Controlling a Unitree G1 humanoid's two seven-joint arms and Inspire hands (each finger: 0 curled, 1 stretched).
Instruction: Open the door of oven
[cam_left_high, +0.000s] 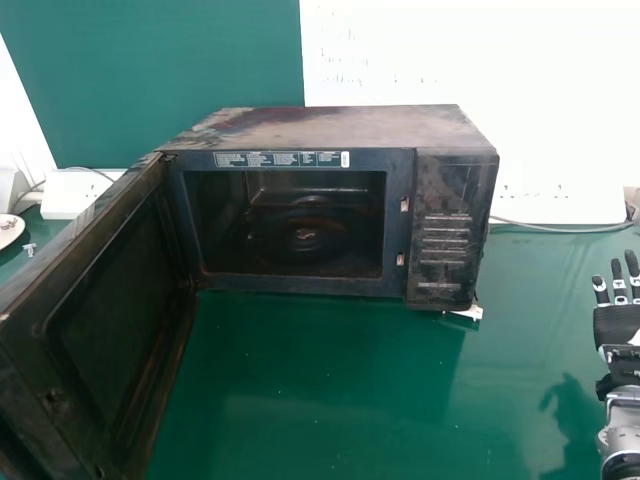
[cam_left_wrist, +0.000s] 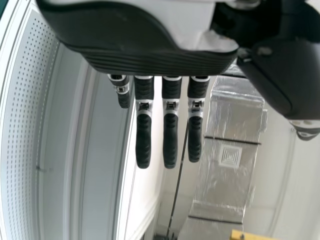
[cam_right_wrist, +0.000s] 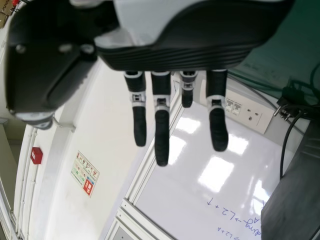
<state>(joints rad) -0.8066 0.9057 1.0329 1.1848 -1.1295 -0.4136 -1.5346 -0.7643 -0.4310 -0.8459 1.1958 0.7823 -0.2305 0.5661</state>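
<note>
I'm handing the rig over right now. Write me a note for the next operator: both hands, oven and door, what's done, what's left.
Left hand: open, fingers straight, holding nothing.
Right hand: open and empty, to the right of the oven, apart from it.
Oven: on the green table, its front facing the robot.
Door: swung wide open to the left, the cavity exposed.
Done: the door is open.
Left: probably nothing but parking the arms, keeping the left one off the door.
</note>
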